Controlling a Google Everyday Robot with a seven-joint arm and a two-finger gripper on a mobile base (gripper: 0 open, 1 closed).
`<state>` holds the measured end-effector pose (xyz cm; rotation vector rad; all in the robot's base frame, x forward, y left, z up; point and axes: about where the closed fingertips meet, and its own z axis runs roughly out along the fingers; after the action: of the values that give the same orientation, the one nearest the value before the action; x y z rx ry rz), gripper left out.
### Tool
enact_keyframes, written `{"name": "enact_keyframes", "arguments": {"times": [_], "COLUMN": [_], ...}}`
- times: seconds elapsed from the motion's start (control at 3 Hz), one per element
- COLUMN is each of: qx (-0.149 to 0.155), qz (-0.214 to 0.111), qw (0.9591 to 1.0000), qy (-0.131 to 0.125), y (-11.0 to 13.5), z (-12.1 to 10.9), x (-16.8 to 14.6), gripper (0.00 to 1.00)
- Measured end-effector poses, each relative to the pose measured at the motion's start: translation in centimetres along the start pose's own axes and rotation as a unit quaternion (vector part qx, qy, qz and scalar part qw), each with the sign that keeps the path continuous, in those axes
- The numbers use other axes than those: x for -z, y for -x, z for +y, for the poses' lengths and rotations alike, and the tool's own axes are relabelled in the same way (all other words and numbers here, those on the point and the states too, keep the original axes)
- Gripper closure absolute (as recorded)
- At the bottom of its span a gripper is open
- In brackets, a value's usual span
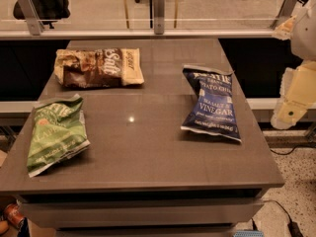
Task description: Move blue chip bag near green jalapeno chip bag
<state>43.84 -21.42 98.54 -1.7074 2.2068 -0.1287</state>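
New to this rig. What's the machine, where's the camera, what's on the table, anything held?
One camera view, looking down on a grey table from its near end; where the camera is mounted is not on record. The machine is a mobile robot with one arm; only cream and white arm parts show at the right edge. Its end effector, the grasping part, hangs there beside the table, apart from everything on it. Three chip bags lie flat: the blue chip bag at right, the green jalapeno chip bag front left, a brown-and-cream bag back left. Nothing is held. The blue bag is not yet near the green one.
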Motion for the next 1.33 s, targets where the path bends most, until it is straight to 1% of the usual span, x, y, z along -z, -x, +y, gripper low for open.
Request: {"name": "enact_keyframes", "arguments": {"times": [0.33,0.67,1.0,1.33], "qx": [0.001,0.048,0.132,0.188], "qz": [-0.001,-0.005,0.003,0.02], "qw": [1.0,0.9988,0.9904,0.9808], "qy": [-0.001,0.012,0.041,0.05], "y": [0.0,0.9,2.5,3.3], "z": [0.0,-0.1,0.2,0.1], "x": [0.1,-0.2,-2.3,-4.6], "gripper": [0.0,0.0,0.0,0.0]}}
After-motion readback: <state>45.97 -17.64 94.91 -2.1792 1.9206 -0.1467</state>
